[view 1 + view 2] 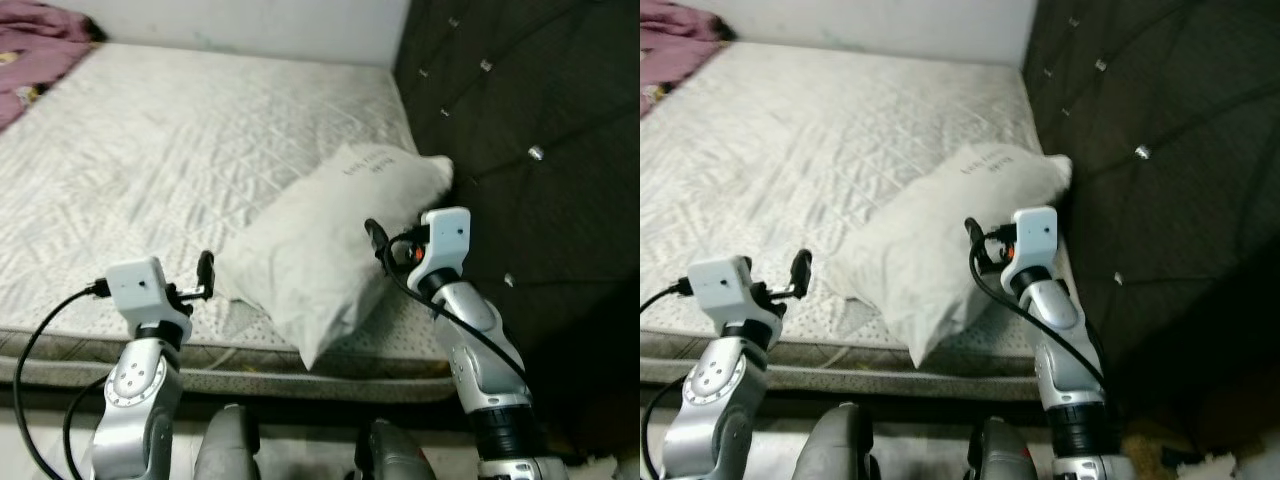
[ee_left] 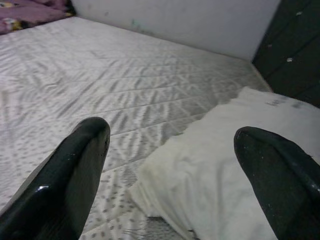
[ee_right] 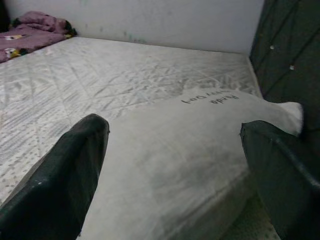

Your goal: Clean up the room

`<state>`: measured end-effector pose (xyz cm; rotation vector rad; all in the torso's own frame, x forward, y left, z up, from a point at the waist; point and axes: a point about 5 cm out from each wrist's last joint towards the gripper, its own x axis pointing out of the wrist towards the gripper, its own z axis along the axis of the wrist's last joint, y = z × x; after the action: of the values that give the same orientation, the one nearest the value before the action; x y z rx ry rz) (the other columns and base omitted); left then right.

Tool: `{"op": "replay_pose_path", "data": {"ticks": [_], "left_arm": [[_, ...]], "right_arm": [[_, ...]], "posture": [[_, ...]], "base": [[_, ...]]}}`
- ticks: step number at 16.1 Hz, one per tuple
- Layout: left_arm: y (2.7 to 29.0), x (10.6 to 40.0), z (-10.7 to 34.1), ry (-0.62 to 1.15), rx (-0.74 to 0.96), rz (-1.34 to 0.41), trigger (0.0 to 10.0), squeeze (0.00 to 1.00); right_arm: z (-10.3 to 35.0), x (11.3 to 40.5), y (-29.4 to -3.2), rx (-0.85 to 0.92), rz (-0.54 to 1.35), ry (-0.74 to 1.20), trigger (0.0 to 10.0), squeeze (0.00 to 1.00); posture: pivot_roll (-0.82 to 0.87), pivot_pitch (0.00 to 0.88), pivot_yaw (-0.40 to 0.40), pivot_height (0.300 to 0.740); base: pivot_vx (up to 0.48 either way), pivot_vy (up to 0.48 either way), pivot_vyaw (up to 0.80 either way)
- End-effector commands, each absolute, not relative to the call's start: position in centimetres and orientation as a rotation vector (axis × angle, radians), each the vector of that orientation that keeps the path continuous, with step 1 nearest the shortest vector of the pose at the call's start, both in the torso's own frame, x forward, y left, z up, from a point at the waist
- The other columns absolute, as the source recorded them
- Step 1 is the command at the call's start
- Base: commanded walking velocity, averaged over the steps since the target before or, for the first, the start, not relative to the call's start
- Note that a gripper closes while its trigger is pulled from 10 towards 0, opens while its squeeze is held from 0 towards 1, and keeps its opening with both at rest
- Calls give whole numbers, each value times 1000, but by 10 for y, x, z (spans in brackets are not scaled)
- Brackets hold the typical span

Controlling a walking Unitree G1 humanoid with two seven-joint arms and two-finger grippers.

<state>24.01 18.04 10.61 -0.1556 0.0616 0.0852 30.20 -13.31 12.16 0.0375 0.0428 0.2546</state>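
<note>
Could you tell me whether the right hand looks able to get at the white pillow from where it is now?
Probably yes: the right hand hovers open right over the pillow on the mattress, with nothing between them.

1. The mattress [image 1: 180,150] is quilted white cloth, matt, with stitched diamonds.
2. The pillow [image 1: 320,245] is soft, matt white fabric.
3. The headboard [image 1: 540,120] is dark tufted padding with shiny studs.
4. The left hand [image 2: 170,170] has glossy black plastic fingers [image 2: 75,170].
</note>
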Motion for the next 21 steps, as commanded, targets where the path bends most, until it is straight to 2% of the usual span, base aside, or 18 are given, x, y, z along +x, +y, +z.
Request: {"op": "replay_pose_path", "data": {"ticks": [1, 4, 11, 21], "left_arm": [[182, 240, 106, 72, -151, 88, 10000, 0], [181, 241, 106, 63, -149, 81, 10000, 0], [179, 243, 107, 53, -149, 75, 10000, 0], [180, 238, 107, 80, -164, 95, 10000, 0]], "right_arm": [[125, 303, -133, 46, 257, 31, 10000, 0], [124, 304, -133, 46, 257, 31, 10000, 0], [124, 305, -133, 43, 262, 29, 10000, 0], [124, 302, -131, 30, 284, 40, 10000, 0]], "posture": [[-66, 18, -57, 656], [-68, 6, -56, 656], [-68, 0, -58, 656], [-69, 45, -58, 656]], "base": [[0, 480, 0], [0, 480, 0], [0, 0, 0], [0, 0, 0]]}}
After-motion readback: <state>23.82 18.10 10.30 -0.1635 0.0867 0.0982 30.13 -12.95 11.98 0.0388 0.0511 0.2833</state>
